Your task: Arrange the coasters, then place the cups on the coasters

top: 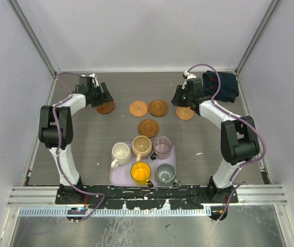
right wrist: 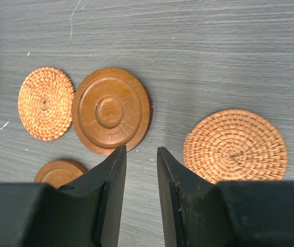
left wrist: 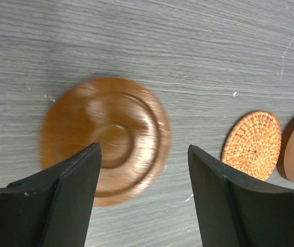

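My left gripper (left wrist: 144,152) open wide above brown coaster (left wrist: 105,134), empty. Right gripper (right wrist: 140,157) open little, empty. I lift straight, no bumping.

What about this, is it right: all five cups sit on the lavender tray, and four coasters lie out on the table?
No. Five coasters lie out on the table, not four: the top external view shows four in a far row and one nearer the lavender tray. All five cups do sit on that tray.
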Robot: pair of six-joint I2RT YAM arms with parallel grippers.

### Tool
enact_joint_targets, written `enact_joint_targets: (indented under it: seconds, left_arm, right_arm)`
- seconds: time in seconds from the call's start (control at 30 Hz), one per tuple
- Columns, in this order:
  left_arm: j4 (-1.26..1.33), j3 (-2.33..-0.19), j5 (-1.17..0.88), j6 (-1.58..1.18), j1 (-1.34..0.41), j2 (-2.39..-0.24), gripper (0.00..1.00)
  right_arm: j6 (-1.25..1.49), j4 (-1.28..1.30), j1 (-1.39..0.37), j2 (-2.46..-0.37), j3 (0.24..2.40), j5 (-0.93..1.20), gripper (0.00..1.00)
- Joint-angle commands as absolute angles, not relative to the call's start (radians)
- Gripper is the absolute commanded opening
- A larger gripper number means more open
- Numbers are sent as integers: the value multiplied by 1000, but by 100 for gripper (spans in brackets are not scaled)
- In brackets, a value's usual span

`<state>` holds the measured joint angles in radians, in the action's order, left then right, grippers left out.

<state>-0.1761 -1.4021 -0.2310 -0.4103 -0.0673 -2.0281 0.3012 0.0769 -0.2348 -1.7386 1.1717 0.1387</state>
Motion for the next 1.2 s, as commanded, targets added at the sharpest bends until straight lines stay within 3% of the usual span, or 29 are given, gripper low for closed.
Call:
enact_joint_targets:
  seconds: [0.0,0.37,0.7,0.8,1.0,1.17]
  left_arm:
    - [-73,-1340,-316,-437,-61,-1929,71]
    - [-32,-1283,-391,-427,-106,-1890,73]
    - [-22,-1335,-446,-400,-223,-1911,71]
    - [-33,-1377,-458,-395,-263,-1942,66]
    - [16,-1421,-504,-438,-306,-1998,38]
    - [-13,-1476,-535,-448,-328,-2049,33]
  right_arm:
    - [255,61,-300,-1698,1205,100,37]
    - [214,96,-448,-1842,1305,5,38]
    - [206,107,-463,-1947,1375,-21,38]
    - [207,124,-463,-1974,1398,-20,38]
    - [212,137,-464,-2005,1416,-20,37]
    - [203,153,-464,-2023,1431,-29,37]
